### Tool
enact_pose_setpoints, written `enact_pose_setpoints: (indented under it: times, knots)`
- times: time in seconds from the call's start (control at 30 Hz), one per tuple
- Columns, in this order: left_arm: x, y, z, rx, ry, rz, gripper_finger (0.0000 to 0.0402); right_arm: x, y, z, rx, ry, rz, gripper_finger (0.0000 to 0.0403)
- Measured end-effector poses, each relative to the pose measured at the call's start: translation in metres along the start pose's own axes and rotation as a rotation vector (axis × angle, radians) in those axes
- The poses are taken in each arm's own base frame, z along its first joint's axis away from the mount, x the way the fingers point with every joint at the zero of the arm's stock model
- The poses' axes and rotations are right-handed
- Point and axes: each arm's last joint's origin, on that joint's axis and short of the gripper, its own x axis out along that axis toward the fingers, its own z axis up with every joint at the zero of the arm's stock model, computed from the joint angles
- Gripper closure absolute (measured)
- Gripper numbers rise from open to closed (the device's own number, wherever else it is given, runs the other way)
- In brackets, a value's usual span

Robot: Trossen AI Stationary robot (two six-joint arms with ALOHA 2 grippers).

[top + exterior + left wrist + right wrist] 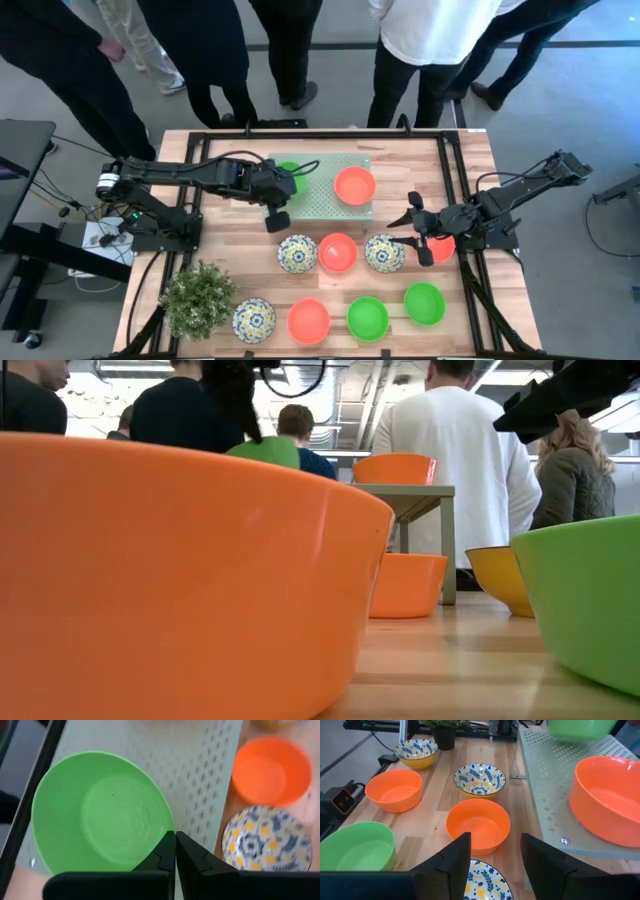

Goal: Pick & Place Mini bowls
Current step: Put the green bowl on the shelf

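Mini bowls sit around the wooden table; a plain green round bowl [100, 812] is pinched at its rim by the left gripper [175, 851] over the pale perforated raised stand. At three o'clock, the right gripper [418, 229] hovers, fingers spread.

Two dark arms, matte black from base to tip. The left arm [190, 175] wears a silver-white collar near its elbow joint, with thin black cables looping over its wrist. The right arm [520, 190] is slim and angular, cable trailing along it. Each gripper's fingers [452, 857] are tapering black wedges with flat inner faces.
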Motion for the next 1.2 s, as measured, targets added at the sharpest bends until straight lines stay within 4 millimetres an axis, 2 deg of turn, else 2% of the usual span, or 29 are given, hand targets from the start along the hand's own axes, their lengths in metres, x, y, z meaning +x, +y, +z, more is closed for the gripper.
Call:
enact_pose_setpoints:
  times: [0.2,0.5,0.6,1.2]
  knots:
    - [0.0,-0.004,0.015,0.052,-0.148,-0.096,0.0398,0.0,0.0,0.0,-0.003,0.0,0.0,0.0233]
    - [0.032,-0.012,0.017,0.159,-0.071,-0.082,0.0398,0.0,0.0,0.0,-0.004,0.0,0.0,0.0232]
    - [0.036,-0.012,0.018,0.182,-0.066,-0.062,0.0396,0.0,0.0,0.0,-0.004,0.0,0.0,0.0231]
    - [0.041,-0.004,0.024,0.165,-0.107,-0.028,0.031,0.0,0.0,0.0,-0.004,0.001,0.0,0.0232]
